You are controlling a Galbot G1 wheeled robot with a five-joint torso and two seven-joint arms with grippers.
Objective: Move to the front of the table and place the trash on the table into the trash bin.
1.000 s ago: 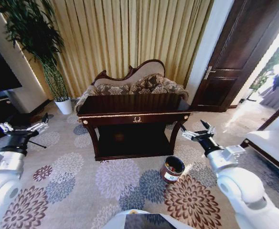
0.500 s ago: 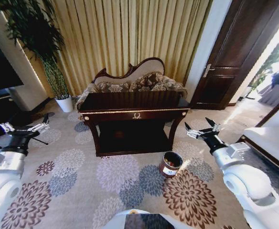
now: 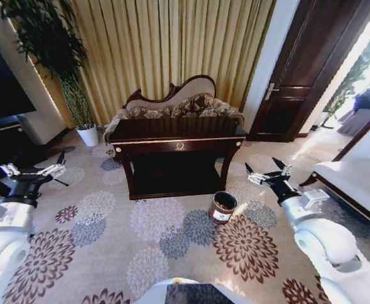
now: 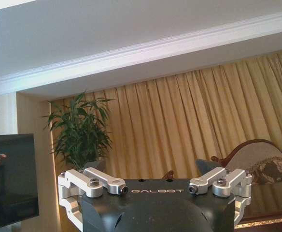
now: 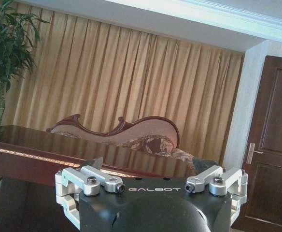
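Looking across the room from the head camera, the biggest thing is the flower-patterned carpet (image 3: 153, 234) that covers the whole floor, with the gold curtains (image 3: 172, 50) hanging along the back wall and a dark wooden door (image 3: 312, 69) off to the right. In front of the curtains sits the patterned sofa (image 3: 172, 107) with its carved back, and right in front of that is the table (image 3: 177, 144), dark and glossy with gold trim and the little wreath emblem in the middle. Can't make out any trash on the tabletop from here, it's too far off and reflective to tell. A tall leafy plant (image 3: 52, 50) in a white pot (image 3: 87, 135) stands in the left corner next to a dark TV (image 3: 4, 88). The robot's two arms are held out above tabletop height on either side, well apart from the table. The right gripper (image 3: 265, 175) hangs over the carpet to the right of the table, fingers spread wide with nothing in them, and the left gripper (image 3: 31, 171) is out on the left side, also spread wide and empty. The trash bin (image 3: 222, 208) stands on the carpet near the table's front right leg, between the table and the right gripper, with something reddish inside.
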